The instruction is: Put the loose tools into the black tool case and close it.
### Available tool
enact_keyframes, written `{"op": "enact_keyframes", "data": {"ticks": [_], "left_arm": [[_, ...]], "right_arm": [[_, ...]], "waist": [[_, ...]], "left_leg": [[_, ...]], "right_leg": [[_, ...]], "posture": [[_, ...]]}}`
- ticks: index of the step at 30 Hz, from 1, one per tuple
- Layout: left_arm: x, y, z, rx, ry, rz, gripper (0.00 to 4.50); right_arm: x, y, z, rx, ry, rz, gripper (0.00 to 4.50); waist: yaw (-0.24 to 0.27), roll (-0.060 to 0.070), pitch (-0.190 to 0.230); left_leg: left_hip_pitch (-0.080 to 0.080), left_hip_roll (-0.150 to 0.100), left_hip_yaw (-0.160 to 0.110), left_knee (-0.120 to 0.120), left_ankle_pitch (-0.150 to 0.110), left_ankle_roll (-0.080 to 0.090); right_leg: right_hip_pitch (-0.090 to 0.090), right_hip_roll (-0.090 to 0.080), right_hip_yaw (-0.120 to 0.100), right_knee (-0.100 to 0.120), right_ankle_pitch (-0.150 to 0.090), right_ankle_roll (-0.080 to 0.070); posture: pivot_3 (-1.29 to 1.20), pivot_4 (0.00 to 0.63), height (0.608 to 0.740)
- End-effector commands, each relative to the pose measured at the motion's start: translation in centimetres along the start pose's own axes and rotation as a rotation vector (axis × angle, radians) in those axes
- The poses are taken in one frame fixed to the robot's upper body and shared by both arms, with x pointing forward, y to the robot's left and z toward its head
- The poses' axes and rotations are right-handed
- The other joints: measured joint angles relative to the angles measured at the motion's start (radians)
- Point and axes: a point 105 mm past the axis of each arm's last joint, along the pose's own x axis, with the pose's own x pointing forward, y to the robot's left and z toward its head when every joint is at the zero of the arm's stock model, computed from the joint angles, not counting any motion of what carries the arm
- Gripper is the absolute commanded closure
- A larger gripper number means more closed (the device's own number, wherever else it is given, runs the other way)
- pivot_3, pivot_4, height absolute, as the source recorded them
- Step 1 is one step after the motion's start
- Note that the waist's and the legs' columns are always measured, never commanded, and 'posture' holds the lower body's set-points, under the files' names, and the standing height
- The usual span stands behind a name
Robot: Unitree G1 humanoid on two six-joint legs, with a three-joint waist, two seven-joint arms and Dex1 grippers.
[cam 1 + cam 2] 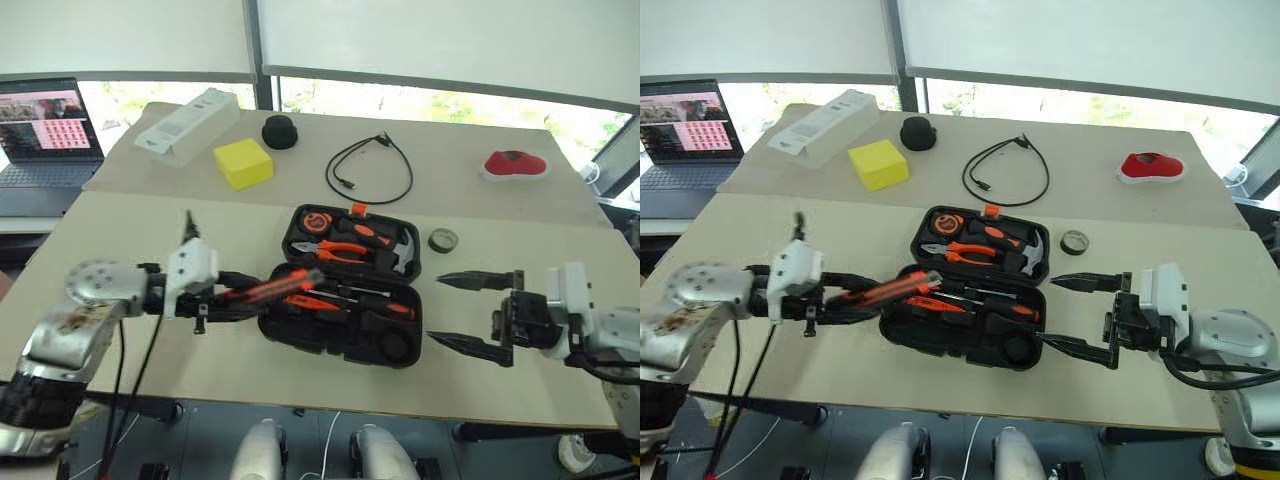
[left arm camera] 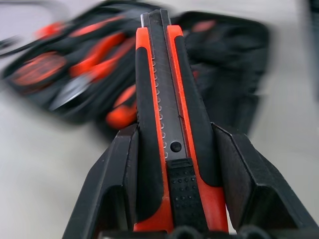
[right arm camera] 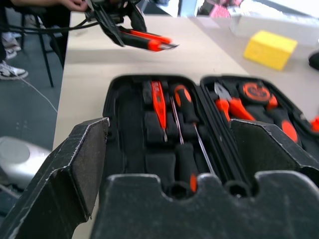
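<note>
- Our left fingers (image 2: 114,189) are clamped on the rear half of the orange-black utility knife (image 2: 167,119), one black finger on each flat side, with the slider face showing between them.
- That left gripper (image 1: 235,297) holds the knife in the air, roughly level, its tip reaching over the near left corner of the black tool case (image 1: 345,285).
- Our right fingers (image 1: 470,281) are spread wide apart with nothing between them; the right gripper (image 1: 478,312) waits just beside the right end of the case, pointing towards it.
- The case lies open on the desk (image 1: 130,240). In the near half we see the two screwdrivers (image 3: 187,107) and the slim orange tester pen (image 3: 159,107) already seated in their recesses; the far half holds pliers (image 1: 340,251), a hammer and a tape measure (image 1: 317,220).
- The small dark tape roll (image 1: 443,240) sits on the desk, just beyond the right end of the case.
- We judge the step in hand to be carrying the knife to its slot; which recess is free for it we cannot make out.
- The next move calls for lining the knife up along that recess, lowering it and letting go.
- The tape roll and closing the lid remain to be done.
</note>
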Motion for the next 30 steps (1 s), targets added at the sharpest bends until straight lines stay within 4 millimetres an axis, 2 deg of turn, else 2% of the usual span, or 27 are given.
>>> {"op": "enact_keyframes", "data": {"ticks": [1,5,9,11,21,24,30], "left_arm": [[3.0,-0.4,0.6,0.084,0.065,-0.128,2.75],[4.8,-0.7,1.0,0.119,0.093,-0.199,2.75],[6.5,-1.1,0.4,0.146,0.127,-0.259,2.75],[6.9,-0.9,-0.5,0.146,0.178,-0.261,2.75],[7.0,-0.5,-1.4,0.190,0.214,-0.288,2.75],[6.4,-0.3,-1.6,0.182,0.239,-0.294,2.75],[6.4,-0.6,-1.3,0.173,0.249,-0.307,2.75]], "right_arm": [[-1.1,0.2,1.4,-0.037,0.004,-0.043,0.00],[-1.8,0.9,1.6,-0.035,0.023,-0.069,0.00],[-1.7,1.9,1.7,-0.017,0.027,-0.077,0.00],[-1.7,2.3,1.8,-0.009,0.027,-0.087,0.00],[-1.9,2.6,1.9,-0.010,0.028,-0.124,0.00],[-1.9,2.5,2.0,-0.010,0.027,-0.127,0.00],[-1.9,2.4,1.8,-0.009,0.031,-0.128,0.00]], "waist": [[-0.002,0.000,0.000],[-0.010,0.000,0.000],[-0.009,0.000,0.000],[-0.007,0.000,0.000],[-0.004,0.000,0.000],[-0.003,0.000,0.000],[-0.003,0.000,0.000]], "left_leg": [[0.000,0.000,-0.001,0.000,0.000,0.000],[-0.001,0.000,-0.001,0.000,0.000,0.000],[-0.001,0.000,-0.002,0.001,0.000,0.000],[-0.001,0.000,-0.002,0.002,0.000,0.000],[0.000,0.000,-0.003,0.006,0.000,0.000],[0.000,0.000,-0.003,0.007,0.000,0.000],[0.000,0.000,-0.004,0.007,0.000,0.000]], "right_leg": [[0.000,0.001,0.000,0.000,0.000,0.000],[-0.001,0.002,0.001,0.001,0.000,0.000],[0.000,0.002,0.001,0.002,0.000,0.001],[0.000,0.002,0.001,0.002,0.000,0.001],[0.001,0.003,0.001,0.004,0.000,0.001],[0.001,0.003,0.001,0.004,0.000,0.001],[0.002,0.003,0.001,0.005,0.000,0.001]], "posture": [[0.00,0.150,0.740],[0.00,0.150,0.740],[0.00,0.150,0.740],[0.00,0.150,0.740],[0.00,0.150,0.740],[0.00,0.150,0.740],[0.00,0.150,0.740]]}}
